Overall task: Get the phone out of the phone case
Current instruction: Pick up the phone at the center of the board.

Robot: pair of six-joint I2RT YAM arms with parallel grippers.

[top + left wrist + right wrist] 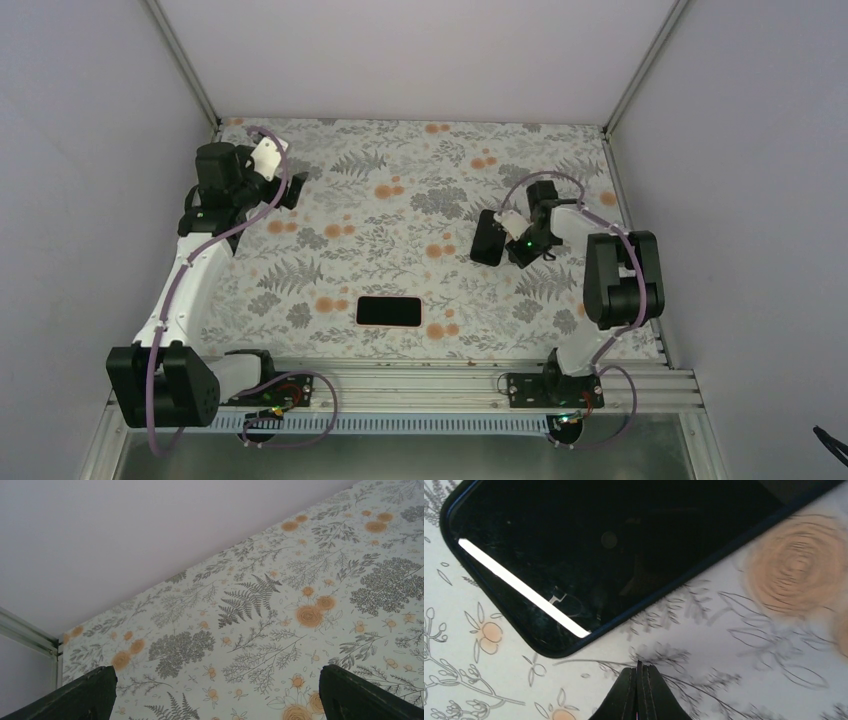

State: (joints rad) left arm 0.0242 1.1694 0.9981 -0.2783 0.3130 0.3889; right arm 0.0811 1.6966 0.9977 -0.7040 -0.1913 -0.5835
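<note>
The phone (388, 310) lies screen up near the front middle of the table, inside the salmon-pink phone case (418, 313), whose rim shows along its right end. My left gripper (291, 190) is open and empty over the far left of the table, far from the phone; in the left wrist view (217, 672) its fingers stand wide apart with only the tablecloth between them. My right gripper (508, 241) is at the right middle, well behind the phone. In the right wrist view (639, 667) its jaws are pressed together, low over the cloth.
A black slab (487, 240) with a dark blue rim lies just left of my right gripper; it fills the top of the right wrist view (614, 550), its corner close ahead of the fingertips. The floral tablecloth (400, 200) is walled at the back and sides.
</note>
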